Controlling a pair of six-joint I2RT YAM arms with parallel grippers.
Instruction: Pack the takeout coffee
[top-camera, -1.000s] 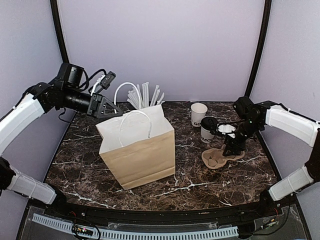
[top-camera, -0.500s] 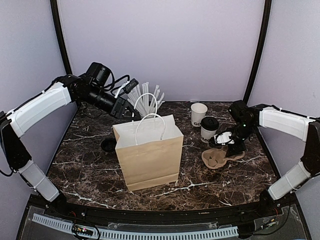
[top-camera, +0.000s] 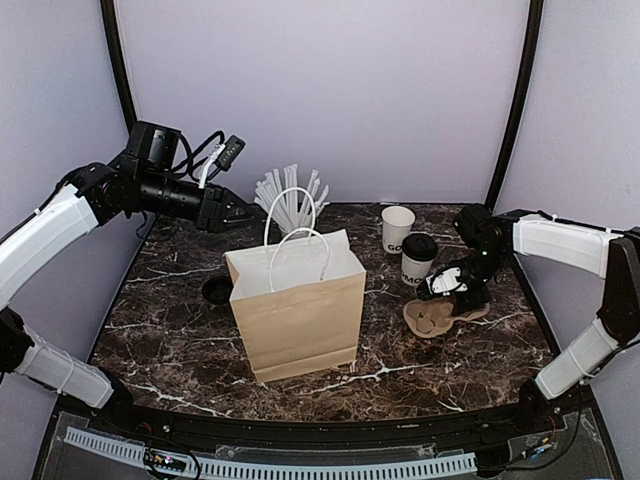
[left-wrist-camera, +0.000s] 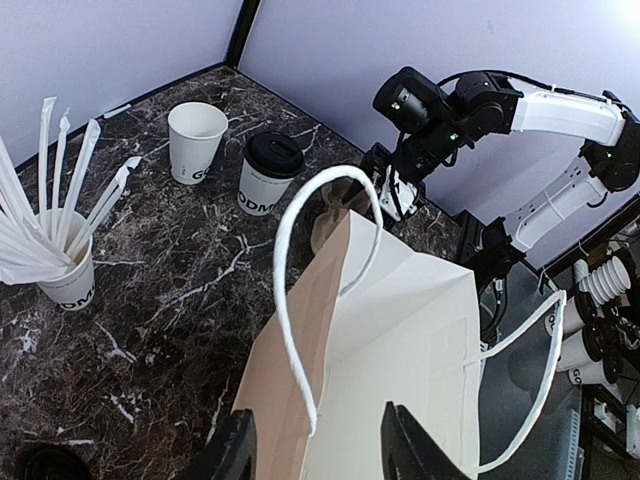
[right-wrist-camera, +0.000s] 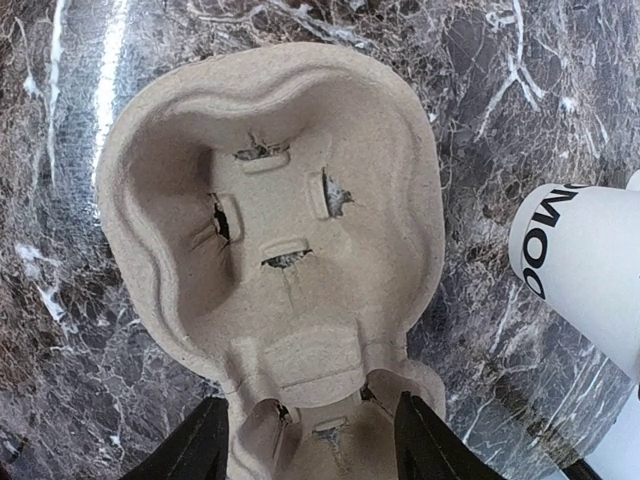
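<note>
Takeout coffee (top-camera: 418, 258) stands upright on the table to the right of the paper bag (top-camera: 298, 310), not touching it, black lid on, lettering facing front. It is not in the bag yet and nothing holds it. Right gripper (right-wrist-camera: 310, 440) is further right of the bag, low over the pulp cup carrier (right-wrist-camera: 270, 230). Its fingers are apart, one either side of the carrier's near lobe; can't tell if they touch it. The coffee's side wall shows at the right edge of the right wrist view. Left gripper (left-wrist-camera: 318, 448) hangs above the bag's back-left, over its open mouth, fingers apart, nothing between them. Plain white cup (top-camera: 397, 228) sits behind-right of the bag, just beside the coffee; straw cup (top-camera: 288, 200) is behind the bag; spare black lid (top-camera: 216, 290) lies left of the bag. Handling guess: light, thin paper wall, dents if squeezed hard, possibly liquid inside so keep upright. The lid is press-fit and could pop, so don't lift by it. Best hold is probably mid-wall below the lid rim, gentle close, from the right side.
</note>
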